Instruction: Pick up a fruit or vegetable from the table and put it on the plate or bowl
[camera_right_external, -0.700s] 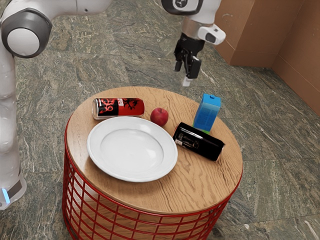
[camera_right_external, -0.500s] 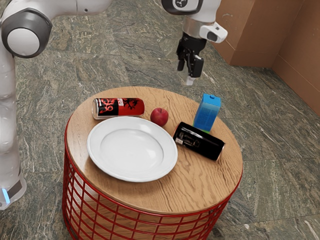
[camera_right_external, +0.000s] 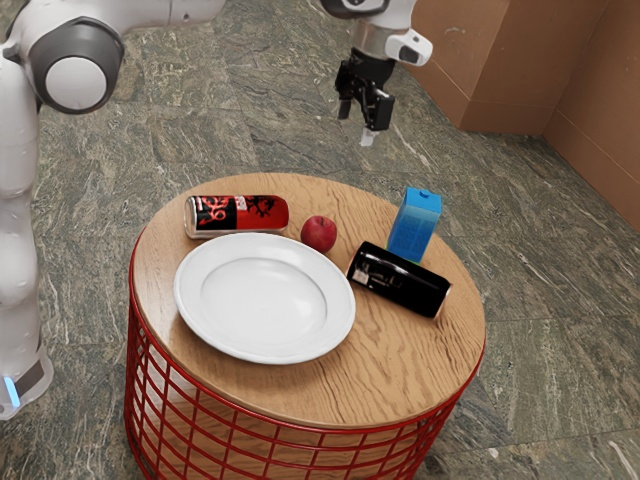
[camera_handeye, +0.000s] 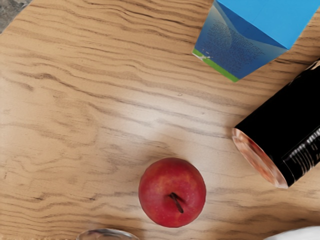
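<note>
A red apple (camera_right_external: 319, 233) sits on the round wooden table (camera_right_external: 400, 350), just beyond the far rim of a white plate (camera_right_external: 264, 296) that holds nothing. In the wrist view the apple (camera_handeye: 172, 192) stands stem up below my hand. My black gripper (camera_right_external: 358, 125) hangs high above the table's far edge, well above and slightly to the exterior view's right of the apple. Its fingers point down, stand a little apart and hold nothing.
A red can (camera_right_external: 237, 215) lies on its side left of the apple. A blue carton (camera_right_external: 414, 225) stands upright to the apple's right, with a black can (camera_right_external: 398, 280) lying in front of it. A brown wall with a corner stands at the back right.
My hand has risen and shifted toward the exterior view's left, nearer over the apple. The black can has rolled slightly toward the blue carton; the other things on the table have not moved.
</note>
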